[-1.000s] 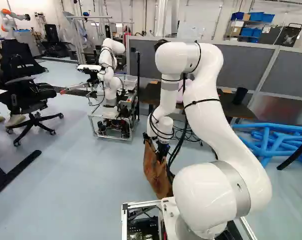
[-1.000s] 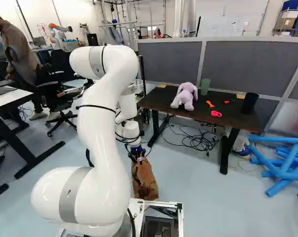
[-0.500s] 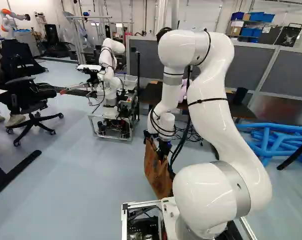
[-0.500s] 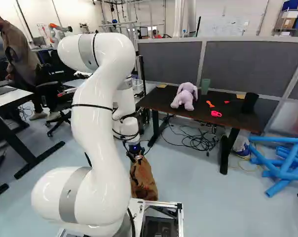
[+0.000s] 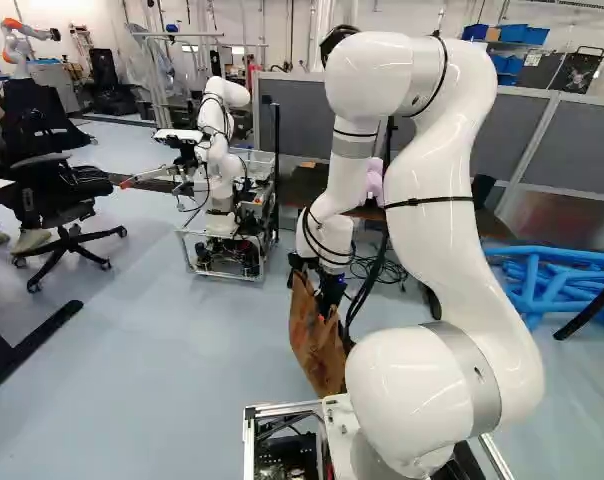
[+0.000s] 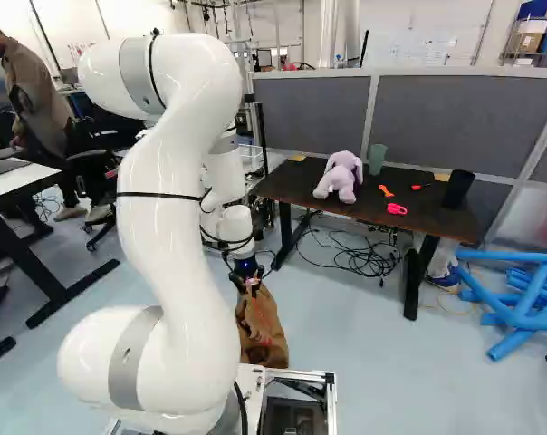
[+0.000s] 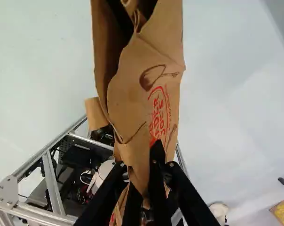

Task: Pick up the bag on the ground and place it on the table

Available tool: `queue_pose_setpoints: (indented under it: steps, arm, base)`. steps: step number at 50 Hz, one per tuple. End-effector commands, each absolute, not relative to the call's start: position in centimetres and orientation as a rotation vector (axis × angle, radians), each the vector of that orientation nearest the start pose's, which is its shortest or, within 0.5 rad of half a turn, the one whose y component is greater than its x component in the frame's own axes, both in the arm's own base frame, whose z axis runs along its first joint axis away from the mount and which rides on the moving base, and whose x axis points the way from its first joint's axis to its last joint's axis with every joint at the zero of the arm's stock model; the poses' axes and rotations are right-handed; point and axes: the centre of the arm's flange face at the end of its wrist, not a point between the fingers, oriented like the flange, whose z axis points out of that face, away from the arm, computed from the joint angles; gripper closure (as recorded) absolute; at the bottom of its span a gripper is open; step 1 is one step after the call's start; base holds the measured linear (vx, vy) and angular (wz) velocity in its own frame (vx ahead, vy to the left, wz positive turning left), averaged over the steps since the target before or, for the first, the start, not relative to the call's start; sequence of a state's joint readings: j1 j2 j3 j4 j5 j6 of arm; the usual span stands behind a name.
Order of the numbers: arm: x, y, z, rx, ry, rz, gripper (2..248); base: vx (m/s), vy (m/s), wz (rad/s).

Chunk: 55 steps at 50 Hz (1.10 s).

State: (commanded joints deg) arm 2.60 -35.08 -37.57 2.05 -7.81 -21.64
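Note:
In the right base view my gripper [image 6: 250, 282] is shut on the upper edge of the brown paper bag [image 6: 263, 333], just ahead of the base. From the left base view, the gripper [image 5: 330, 290] likewise meets the top of the bag [image 5: 317, 345]. Creased paper runs between the two black fingers of the gripper [image 7: 141, 177] in the wrist view, and the bag [image 7: 137, 89] extends ahead of them. The base hides its lower end, so I cannot tell whether it touches the floor. The dark table [image 6: 296, 185] stands beyond, to the right.
A purple plush toy [image 6: 340, 178], a green cup [image 6: 377, 159], a black cup [image 6: 457, 189] and small red and orange items are on the table. Cables [image 6: 359, 256] lie beneath it. Blue tubes [image 6: 518, 308] are at the right; another robot [image 5: 220, 170] stands ahead left.
My arm's upper joints have risen, and the gripper has come up slightly with the bag's top in its grip. The base has stayed in place.

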Motion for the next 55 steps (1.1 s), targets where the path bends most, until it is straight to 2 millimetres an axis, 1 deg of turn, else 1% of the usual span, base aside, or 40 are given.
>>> queue_pose_setpoints:
  steps: [22,55]
  arm:
    - [37.9,1.7,21.1,-3.056,-0.596,0.161,229]
    - [38.7,1.6,26.3,-3.078,-0.594,-0.018,229]
  base:
    - [0.0,0.0,0.0]
    - [0.0,0.0,0.0]
